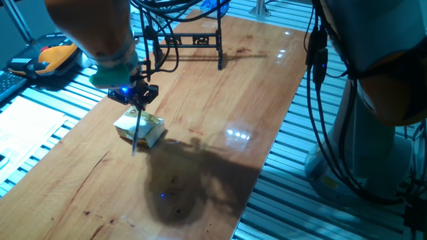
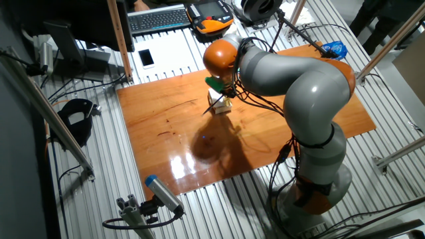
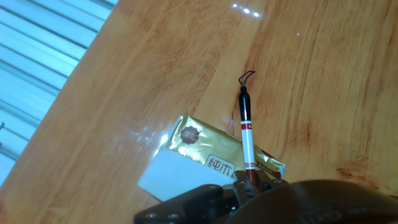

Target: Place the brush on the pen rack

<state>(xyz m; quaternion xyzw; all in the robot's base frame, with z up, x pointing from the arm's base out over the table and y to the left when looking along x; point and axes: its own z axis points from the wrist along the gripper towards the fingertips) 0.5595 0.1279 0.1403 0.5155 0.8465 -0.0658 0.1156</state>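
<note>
- The brush (image 3: 247,134) is clamped in the gripper (image 3: 249,182); in the hand view its shaft runs from the fingers at 6 o'clock up toward 12 o'clock, ending in a small dark loop over the bare wood
- In one fixed view the brush (image 1: 136,132) hangs slanting down from the gripper (image 1: 137,100), its lower end at or just above the table (image 1: 220,100); whether it touches I cannot tell
- I judge it light, thin and stiff, with a smooth shaft that could slip or swivel between the fingers; the bristle end is soft and easily bent, so a hold on the shaft, as now, is the safe one
- The hold sits toward one end, so the long free part may swing when the arm turns
- Just beneath and beside the brush lies a yellowish box (image 3: 205,155), gold wrapper with a pale face, at about 8 o'clock from the shaft in the hand view; it could catch the brush if the hand drops
- The pen rack (image 1: 190,40) stands well apart at the far edge of the table, at about 1 o'clock from the gripper in one fixed view
- Black cables (image 1: 163,17) hang around the rack's top and could snag the brush on approach
- In the other fixed view the arm (image 2: 292,73) hides the rack
</note>
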